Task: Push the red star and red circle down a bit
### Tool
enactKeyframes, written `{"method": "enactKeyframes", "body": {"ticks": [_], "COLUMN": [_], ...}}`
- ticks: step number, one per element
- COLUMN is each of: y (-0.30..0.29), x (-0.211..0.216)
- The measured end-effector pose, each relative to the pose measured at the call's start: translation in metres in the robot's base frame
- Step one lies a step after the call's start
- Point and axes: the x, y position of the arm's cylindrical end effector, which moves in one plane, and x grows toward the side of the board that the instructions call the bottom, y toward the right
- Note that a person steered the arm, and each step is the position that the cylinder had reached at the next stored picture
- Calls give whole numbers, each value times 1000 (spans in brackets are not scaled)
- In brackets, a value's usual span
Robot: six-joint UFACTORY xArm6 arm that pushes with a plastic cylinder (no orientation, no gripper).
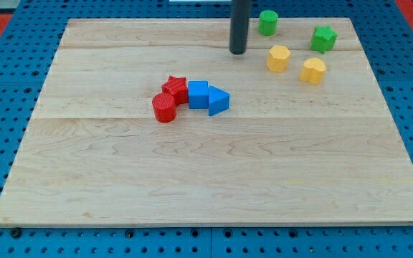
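The red star (176, 88) sits left of the board's middle, and the red circle (164, 108) touches it at its lower left. A blue cube (198, 94) touches the star's right side, with a blue triangle (218, 100) against the cube. My tip (237, 51) is near the view's top, well above and to the right of the red blocks, touching none of them.
A green circle (267, 22) and a green star (323, 38) sit at the top right. A yellow hexagon (278, 58) and a yellow heart-like block (312, 71) lie below them, right of my tip. The wooden board (206, 179) lies on a blue pegboard.
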Motion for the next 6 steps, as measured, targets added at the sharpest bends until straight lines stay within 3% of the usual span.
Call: {"method": "enactKeyframes", "body": {"ticks": [2,4,5,6], "y": [87,-34,-80,-118], "x": [4,27,52,50]}}
